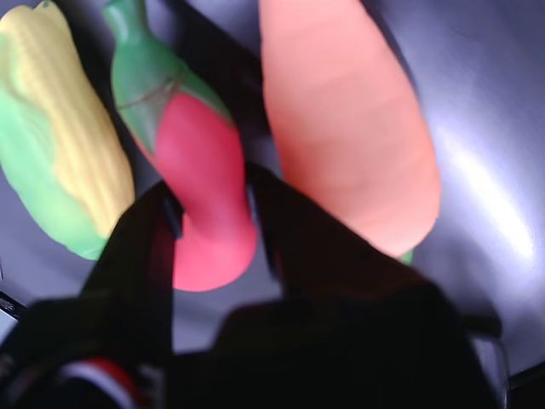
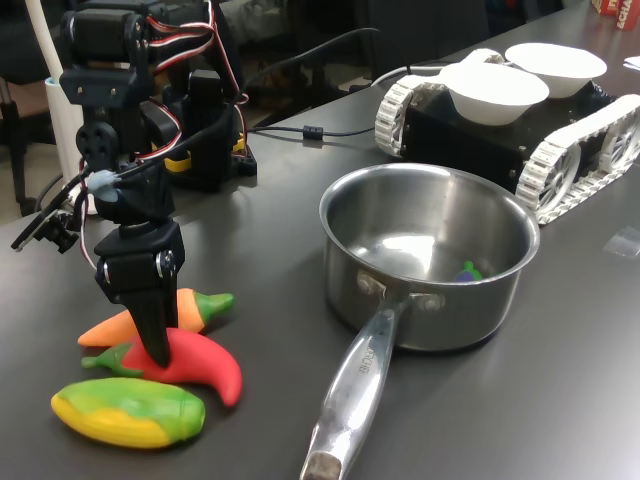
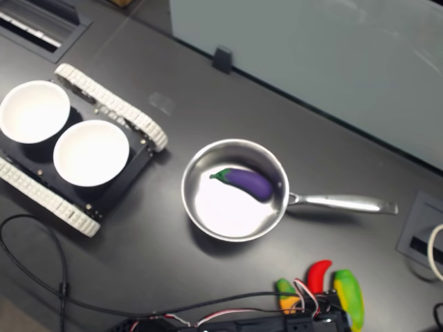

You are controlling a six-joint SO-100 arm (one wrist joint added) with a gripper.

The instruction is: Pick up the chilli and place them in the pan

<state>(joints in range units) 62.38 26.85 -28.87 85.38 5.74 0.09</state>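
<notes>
Wrist view: gripper down over the chilli, one dark finger on each flank of the red body, jaws part open and close against its sides; whether pressing yet, cannot tell. Corn cob just beside the chilli on one side, carrot just beside it on the other, so little room for either finger. First exterior view: gripper pointing straight down onto the chilli, which lies flat on the dark table between the carrot behind and the corn cob in front, all three nearly touching. Pan upright and well apart toward the first exterior view's right, handle stretching toward the camera, something small and purple low inside. Two white bowls on a tracked vehicle beyond. Second exterior view: chilli near the bottom edge, tip showing between the carrot's green top and the corn cob; pan above and to the second exterior view's left, an eggplant lying in it. Best closed squarely across the thick middle of the red body, fingertips kept clear of both neighbours, then lifted straight up high enough to clear the rim before swinging across; likely slippery, being glossy and curved.
</notes>
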